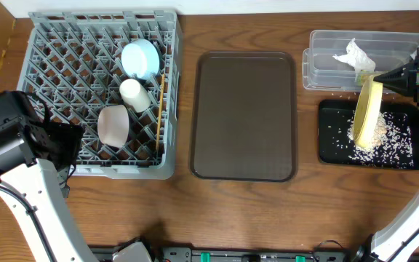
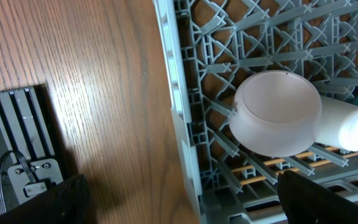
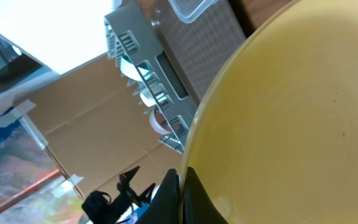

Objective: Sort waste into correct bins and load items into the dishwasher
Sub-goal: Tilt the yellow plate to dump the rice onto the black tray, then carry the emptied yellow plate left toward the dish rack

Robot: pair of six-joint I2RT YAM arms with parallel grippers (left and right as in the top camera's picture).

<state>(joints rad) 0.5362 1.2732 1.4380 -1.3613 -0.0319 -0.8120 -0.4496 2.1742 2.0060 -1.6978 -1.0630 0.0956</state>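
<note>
Table (image 2: 92, 74): wood, strong grain, low satin sheen. Dish rack (image 1: 57, 51): grey plastic, matt, moulded lattice. White bowl (image 2: 278, 112): smooth, soft matt, looks plastic to me. White cup (image 2: 353, 127): smooth, faint gloss. Pale yellow plate (image 3: 291, 112): smooth and glossy; I can't tell ceramic from plastic. Brown serving tray (image 1: 244, 116): matt, fine-textured. Tub (image 1: 326, 51): clear plastic. Napkin (image 1: 355, 54): crumpled white paper. Black tray (image 1: 333, 142): matt. Chopsticks (image 1: 159, 109): pale wood.

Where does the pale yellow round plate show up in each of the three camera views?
Overhead: the pale yellow round plate is at the right, tilted on edge over the flat black tray, held by the right gripper.
Left wrist: not in it.
Right wrist: it fills the right and lower part.
Shared landmark: the grey plastic dish rack, in all three.
</note>
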